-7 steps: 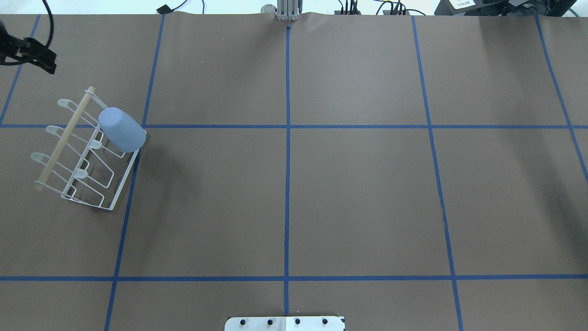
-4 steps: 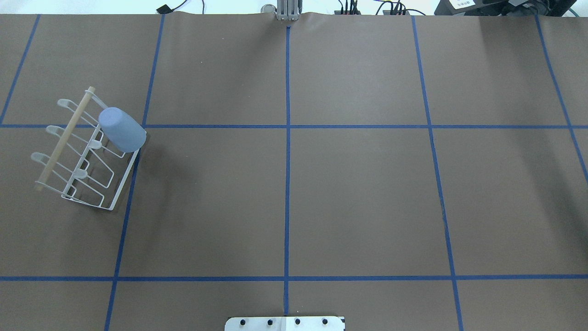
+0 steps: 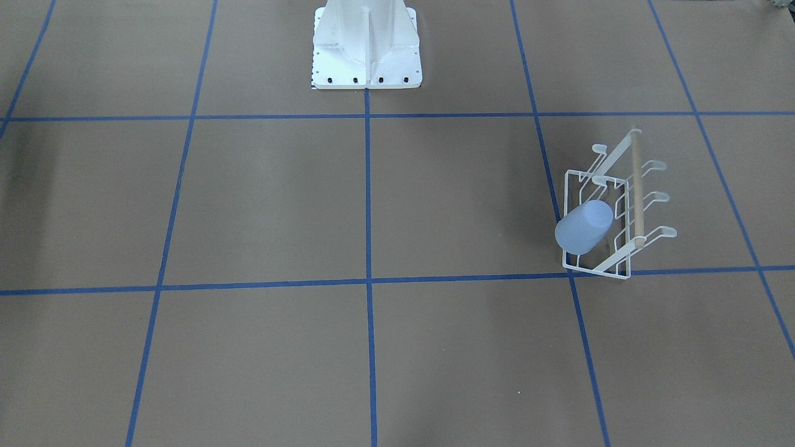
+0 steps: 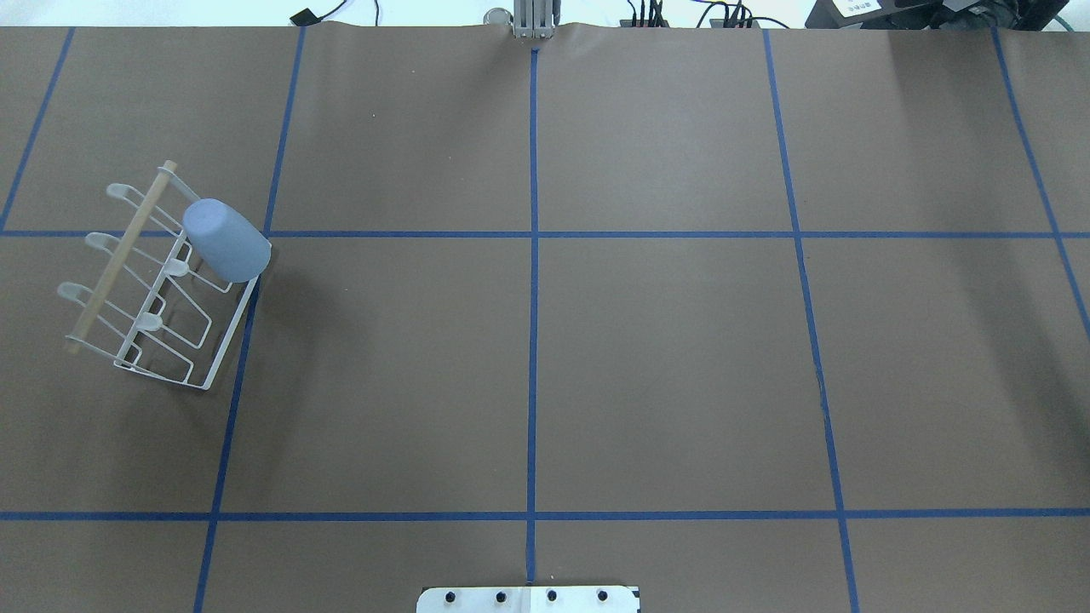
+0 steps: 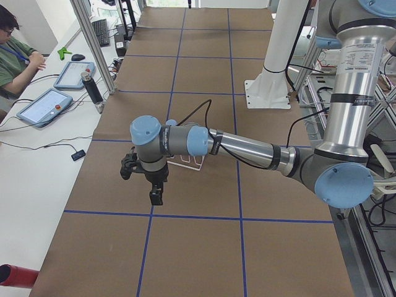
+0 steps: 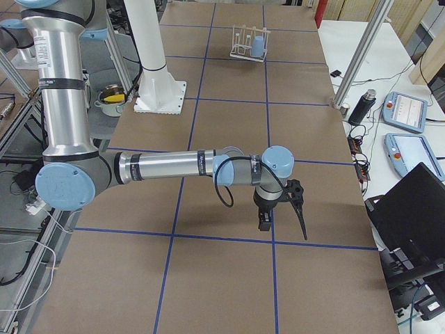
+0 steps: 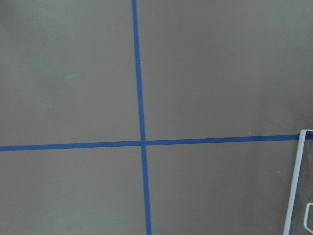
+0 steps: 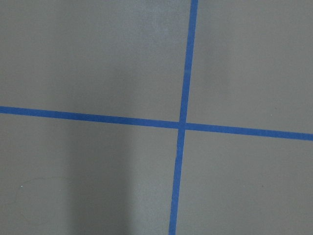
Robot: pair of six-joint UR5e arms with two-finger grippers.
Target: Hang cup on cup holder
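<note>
Since the cup (image 4: 226,241) sits upside down over an end prong of the cup holder (image 4: 119,258), in the row facing the middle of the worktop (image 4: 664,358) and at the holder's end farthest from the robot, the hanging looks done. Its long axis leans: base uppermost and tipped toward the holder's dowel, rim low and outward above the holder's base wire. The left gripper (image 5: 142,184) hovers near the holder, on the side opposite the cup, making it by far the nearer arm. The right gripper (image 6: 284,224) hangs well apart from the holder, toward the opposite end. Only side views show the jaws, so whether either pair is spread or pressed together cannot be told. Five prongs stand bare, and open brown surface surrounds the holder.
</note>
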